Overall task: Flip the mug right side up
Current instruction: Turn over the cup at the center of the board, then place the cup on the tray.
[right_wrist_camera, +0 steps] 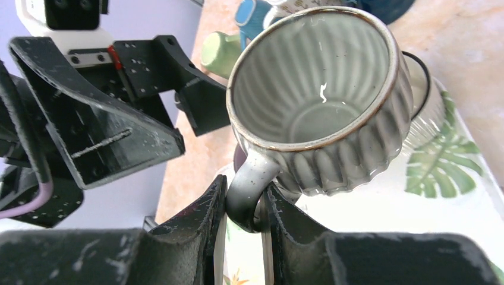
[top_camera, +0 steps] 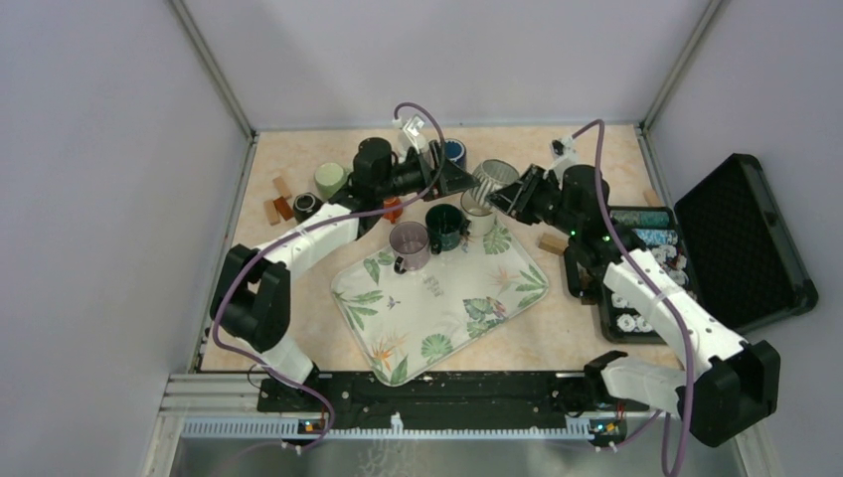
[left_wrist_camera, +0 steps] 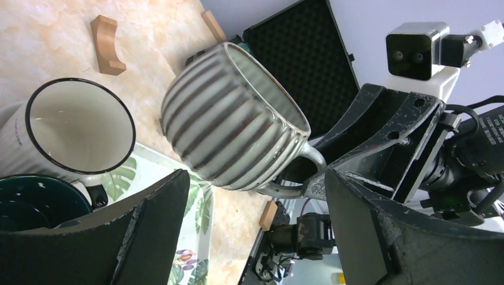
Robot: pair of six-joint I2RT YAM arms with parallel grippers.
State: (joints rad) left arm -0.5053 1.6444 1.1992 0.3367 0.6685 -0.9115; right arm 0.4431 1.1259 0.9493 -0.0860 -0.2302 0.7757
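**Right wrist view: mug pinched by its handle**

The right end effector (right_wrist_camera: 245, 205) pinches the handle of the ribbed mug (right_wrist_camera: 315, 89), which hangs tilted in the air over the far edge of the tray (top_camera: 437, 313). The left end effector (left_wrist_camera: 255, 184) is spread wide just beside the mug, not touching it.

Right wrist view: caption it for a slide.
Right end effector grips a ribbed grey ceramic mug by its handle, interior in full view.
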